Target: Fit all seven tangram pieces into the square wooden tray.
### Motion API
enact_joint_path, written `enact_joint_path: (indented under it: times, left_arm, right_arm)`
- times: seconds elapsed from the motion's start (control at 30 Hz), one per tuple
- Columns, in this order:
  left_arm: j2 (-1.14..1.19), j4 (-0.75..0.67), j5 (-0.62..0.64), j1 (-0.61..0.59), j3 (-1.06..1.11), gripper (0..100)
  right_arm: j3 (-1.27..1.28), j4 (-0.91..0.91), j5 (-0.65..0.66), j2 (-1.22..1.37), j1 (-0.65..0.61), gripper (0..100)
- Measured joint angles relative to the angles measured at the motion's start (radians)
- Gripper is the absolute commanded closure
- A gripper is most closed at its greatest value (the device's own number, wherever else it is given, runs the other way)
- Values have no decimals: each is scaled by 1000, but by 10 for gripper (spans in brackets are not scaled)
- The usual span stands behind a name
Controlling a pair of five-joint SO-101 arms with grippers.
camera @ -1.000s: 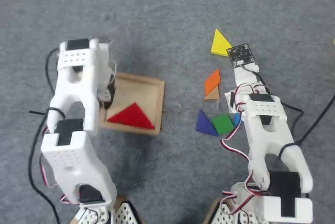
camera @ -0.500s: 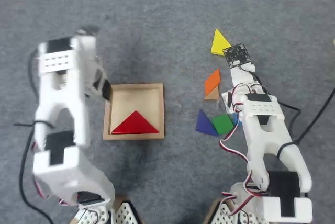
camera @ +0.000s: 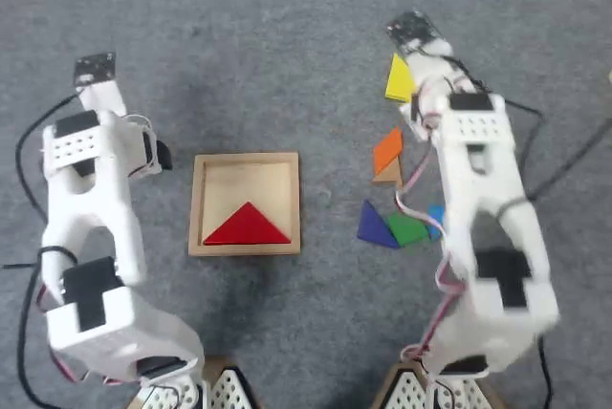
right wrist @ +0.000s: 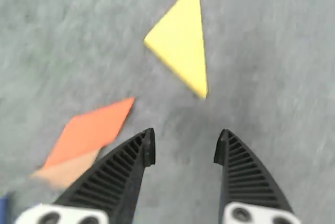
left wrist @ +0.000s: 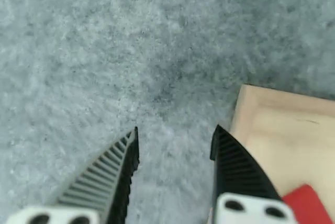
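Desk [camera: 316, 65]: covered in grey cloth, felt-like and matt, with a rough, fuzzy nap.
Tray [camera: 239, 180]: pale bare wood, smooth, matt.
Red triangle [camera: 247, 227]: smooth, even coloured coat.
Yellow triangle [right wrist: 181, 41] and orange piece [right wrist: 89, 130]: smooth, flat colour, matt.
Tan piece [camera: 387, 177]: looks like uncoated wood.
Left gripper [left wrist: 176, 130] and right gripper [right wrist: 186, 132]: 2 black plastic fingers [left wrist: 112, 177] each, matt, with ribbed inner faces, seated in white plastic.
Arm shells [camera: 91, 189]: white plastic, smooth, low sheen.
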Motion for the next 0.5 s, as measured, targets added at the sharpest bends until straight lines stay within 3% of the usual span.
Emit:
enact_joint_path:
  times: [0.13,0.27,0.5]
  left_arm:
    - [0,-31,0,-12,23,779]
    - [0,-32,2,-15,25,779]
    - [0,-32,2,-14,29,779]
  right_arm:
    - [-296,46,97,284,-12,690]
    - [-575,109,130,522,-14,699]
    - [-968,117,5,830,9,698]
